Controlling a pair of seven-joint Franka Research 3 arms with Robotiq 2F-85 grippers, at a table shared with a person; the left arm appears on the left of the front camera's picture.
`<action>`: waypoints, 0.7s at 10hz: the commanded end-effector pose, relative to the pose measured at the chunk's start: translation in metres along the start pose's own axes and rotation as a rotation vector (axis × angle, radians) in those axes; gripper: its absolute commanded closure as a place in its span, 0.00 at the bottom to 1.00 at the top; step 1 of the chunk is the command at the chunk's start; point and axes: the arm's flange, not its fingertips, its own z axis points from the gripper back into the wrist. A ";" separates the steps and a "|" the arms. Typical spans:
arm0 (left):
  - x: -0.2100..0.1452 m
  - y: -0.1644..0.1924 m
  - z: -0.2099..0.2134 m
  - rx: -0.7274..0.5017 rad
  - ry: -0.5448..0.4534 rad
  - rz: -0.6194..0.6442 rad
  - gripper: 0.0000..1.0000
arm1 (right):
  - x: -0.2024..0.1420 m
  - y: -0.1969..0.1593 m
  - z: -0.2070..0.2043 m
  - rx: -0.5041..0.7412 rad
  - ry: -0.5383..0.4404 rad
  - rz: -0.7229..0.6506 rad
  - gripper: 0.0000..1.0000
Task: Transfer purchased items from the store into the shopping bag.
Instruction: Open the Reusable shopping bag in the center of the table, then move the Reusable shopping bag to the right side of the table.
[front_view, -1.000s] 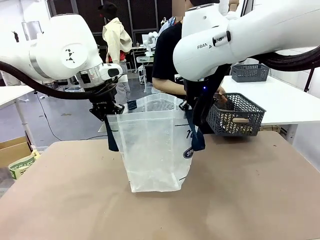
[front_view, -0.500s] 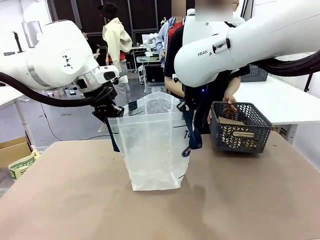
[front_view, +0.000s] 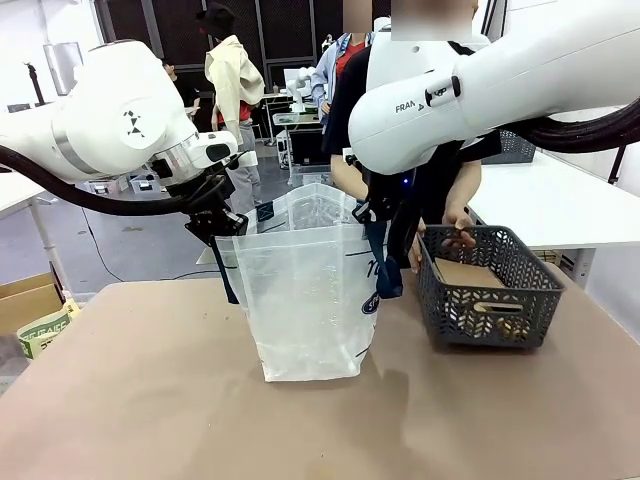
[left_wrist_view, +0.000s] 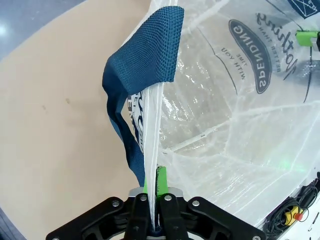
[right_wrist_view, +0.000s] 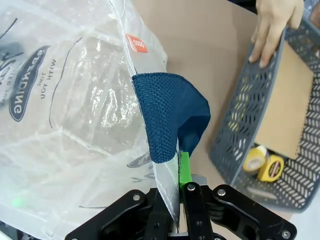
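The frosted-clear shopping bag (front_view: 305, 290) stands open at mid-table, held up from both sides. My left gripper (front_view: 222, 225) is shut on the bag's left rim (left_wrist_view: 152, 165) beside a navy strap (left_wrist_view: 142, 60). My right gripper (front_view: 375, 210) is shut on the right rim (right_wrist_view: 167, 195) by the other navy strap (right_wrist_view: 172, 112). The dark grey mesh basket (front_view: 487, 285) rests on the table right of the bag, with a person's hands (front_view: 455, 235) on its far rim. Inside it lie a brown card (right_wrist_view: 287, 107) and two yellow roundish items (right_wrist_view: 263, 162).
A second grey basket (front_view: 515, 150) sits on a white table at the back right. A cardboard box (front_view: 30, 300) stands on the floor at far left. Bare brown tabletop (front_view: 150, 400) lies in front of the bag.
The person has brought the basket down from mid-air and set it on the table right of the bag. Both grippers kept hold of the bag's rims.
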 end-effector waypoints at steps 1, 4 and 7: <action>0.000 0.001 0.000 0.001 -0.001 0.016 1.00 | -0.001 0.000 -0.001 -0.004 0.002 -0.005 1.00; 0.000 0.001 0.000 0.001 -0.001 0.016 1.00 | -0.001 0.000 -0.001 -0.004 0.002 -0.005 1.00; 0.000 0.001 0.000 0.001 -0.001 0.016 1.00 | -0.001 0.000 -0.001 -0.004 0.002 -0.005 1.00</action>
